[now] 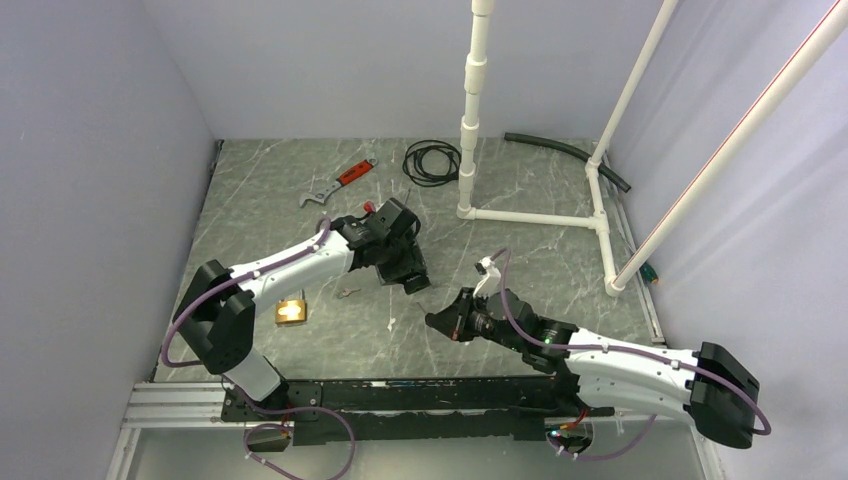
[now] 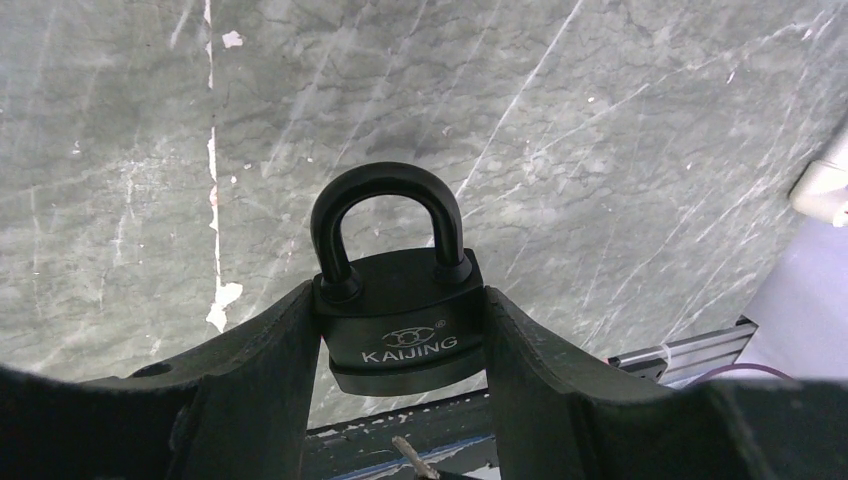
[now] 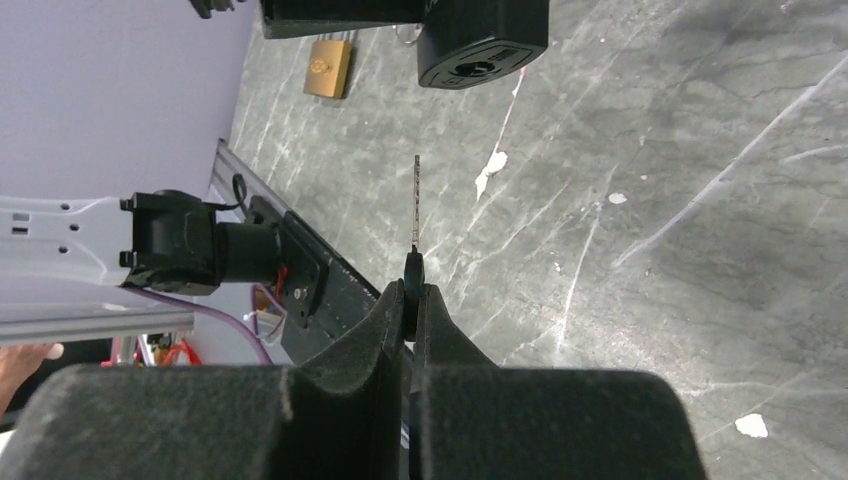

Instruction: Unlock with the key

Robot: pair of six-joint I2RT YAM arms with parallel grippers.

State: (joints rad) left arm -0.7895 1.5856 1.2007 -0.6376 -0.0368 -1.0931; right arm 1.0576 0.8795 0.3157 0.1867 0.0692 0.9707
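Left gripper (image 1: 408,272) is clamped on the black padlock (image 2: 400,330), right gripper (image 3: 412,290) pinches the key (image 3: 416,200), blade short of the keyhole (image 3: 478,68), so insertion and turn are both to come.

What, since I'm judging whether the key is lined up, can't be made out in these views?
key teeth: right wrist view sees the blade edge-on; in the top view it is too small.
black padlock underside: left wrist view, faces away from the camera.
black padlock in the top view: mostly covered by the left gripper.
key's head: right wrist view, mostly pinched inside the right gripper.
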